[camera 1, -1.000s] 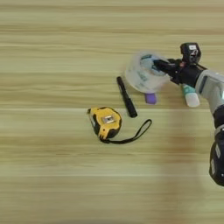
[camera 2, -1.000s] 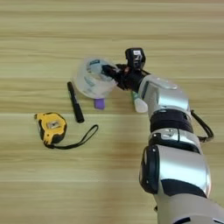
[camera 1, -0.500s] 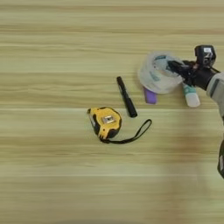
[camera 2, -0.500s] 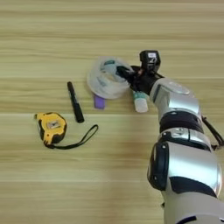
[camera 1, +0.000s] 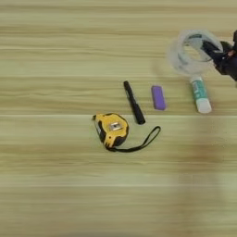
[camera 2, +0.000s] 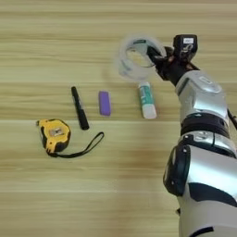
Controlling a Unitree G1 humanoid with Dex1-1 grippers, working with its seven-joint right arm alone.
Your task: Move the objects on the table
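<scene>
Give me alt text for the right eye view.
The robot's right hand holds a clear tape roll lifted over a wooden table. Below lie a glue stick, purple eraser, black marker and yellow tape measure.

A light-wood worktop (camera 1: 55,194) fills both views, its plank grain running left to right with pale streaks, evenly lit, with soft shadows.

tape roll (camera 2: 136,58) lifted, marker (camera 2: 79,108), eraser (camera 2: 105,102) flat
</scene>
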